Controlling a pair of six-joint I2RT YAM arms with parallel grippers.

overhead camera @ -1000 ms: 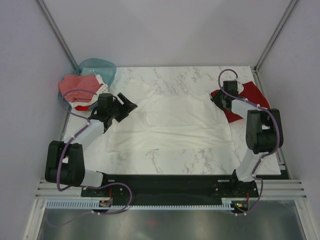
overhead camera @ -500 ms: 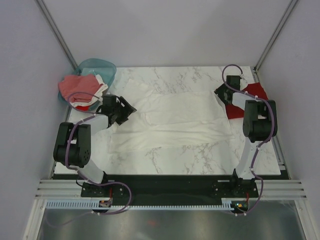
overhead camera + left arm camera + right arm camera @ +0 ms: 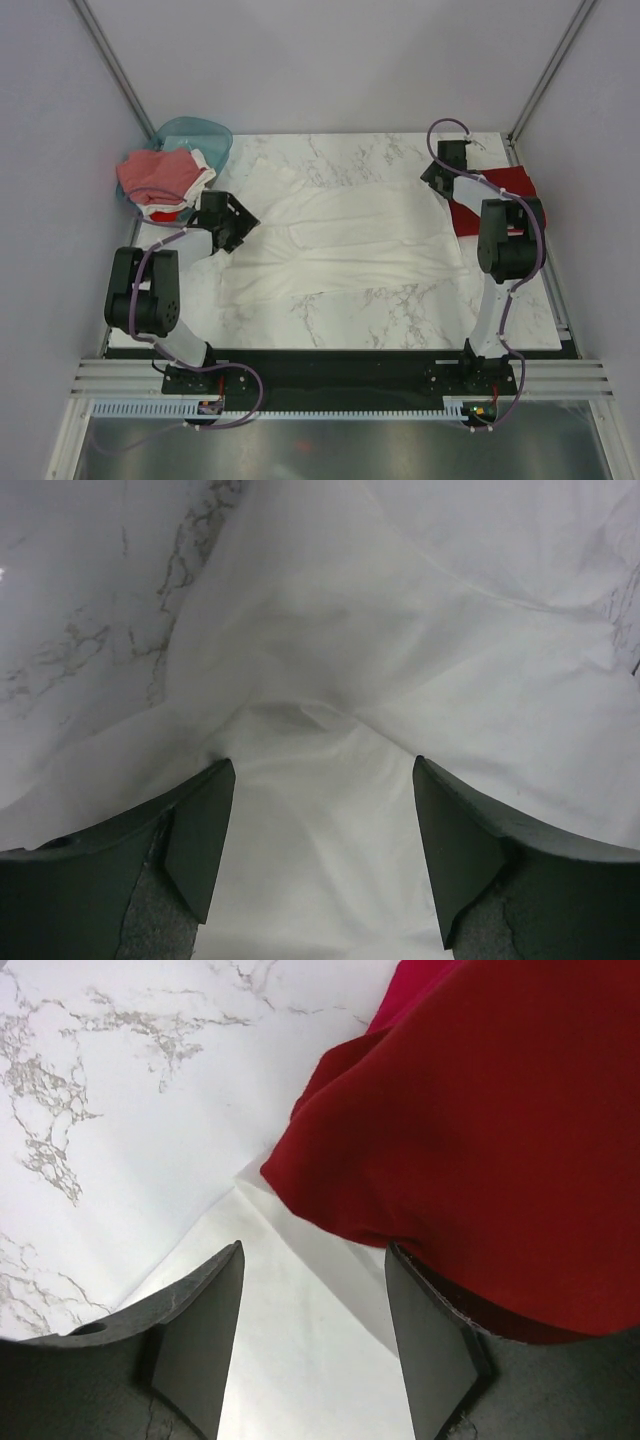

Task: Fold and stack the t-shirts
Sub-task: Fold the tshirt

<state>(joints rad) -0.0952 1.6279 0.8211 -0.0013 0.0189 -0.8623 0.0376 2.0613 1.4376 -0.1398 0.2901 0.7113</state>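
- Now L gripper: jaws spread wide over bunched white tee, nothing grasped.
- R gripper: jaws apart too, white tee corner between them, dark red tee just beside.

A: What is the cloth under the left gripper?
B: A large white cotton t-shirt, matt, soft, smoothly creased. The fingers look like dark matt plastic, faintly grainy.
A: And by the right gripper?
B: A dark red cloth t-shirt, matt too, close beside its jaws. Ahead of them the white marble-look tabletop is smooth, slightly glossy.
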